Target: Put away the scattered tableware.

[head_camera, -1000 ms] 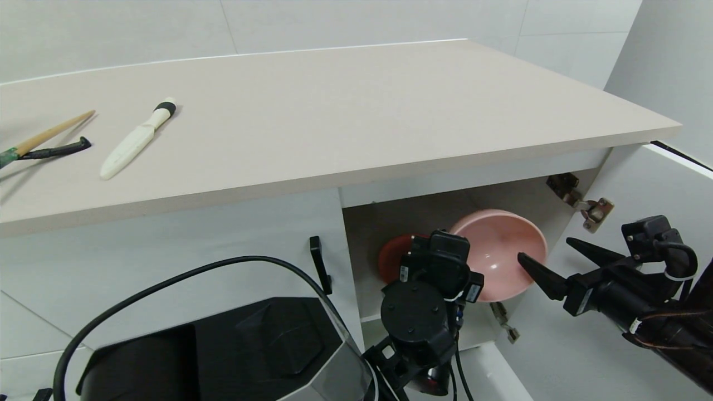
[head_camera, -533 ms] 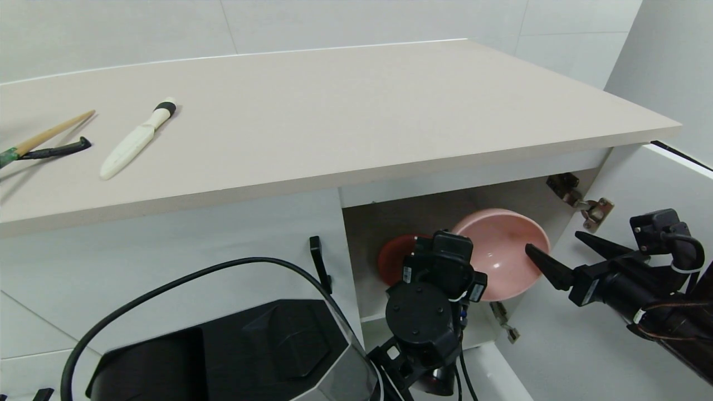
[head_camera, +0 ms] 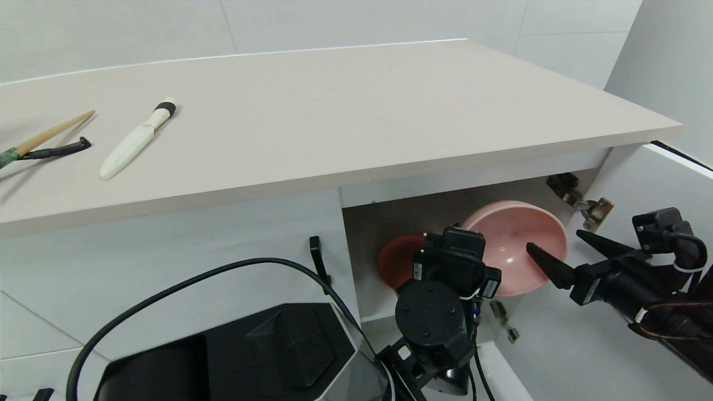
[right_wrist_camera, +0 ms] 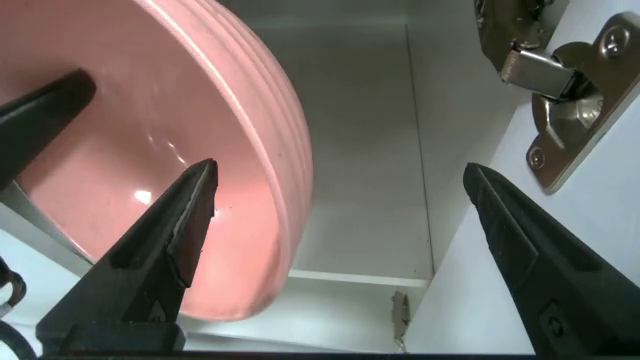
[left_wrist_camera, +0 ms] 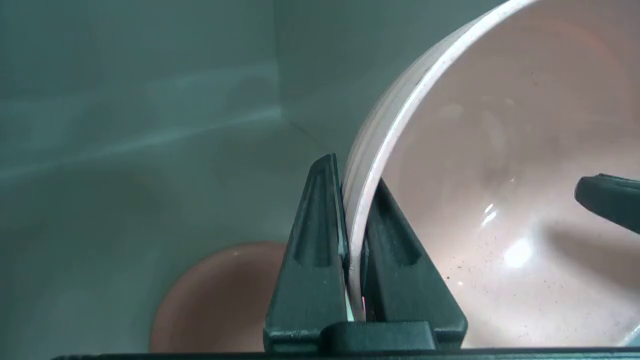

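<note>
At the mouth of the open cabinet [head_camera: 367,234] under the desk [head_camera: 334,111], the left pincer [left_wrist_camera: 350,185] is clamped on the rim of the pink bowl [head_camera: 509,245], with one finger inside the rim and one outside. The bowl is tilted up on its edge with its hollow facing outward, and it is ribbed around the outside. Whether its lower edge touches the shelf cannot be told. Just beside it, the right pincer [head_camera: 554,240] hangs with its fingers spread wide and holds nothing. One tip is in front of the bowl's hollow and the other is out toward the swung-open door [head_camera: 640,184], so the bowl's near rim lies between them with no contact visible. Metal hinges [head_camera: 593,210] show on the cabinet side wall above that pincer. Deeper in the same compartment, behind and lower than the bowl, a red dish [head_camera: 398,259] lies on the shelf. Next to the opening, the neighbouring door is shut and carries a black handle [head_camera: 319,262]. Farther off, on top of the desk toward its left side, lies a cream knife with a black band [head_camera: 136,139]. Beyond it, at the edge of the head view, a wooden stick [head_camera: 50,133] rests close to a black utensil handle [head_camera: 55,150].
</note>
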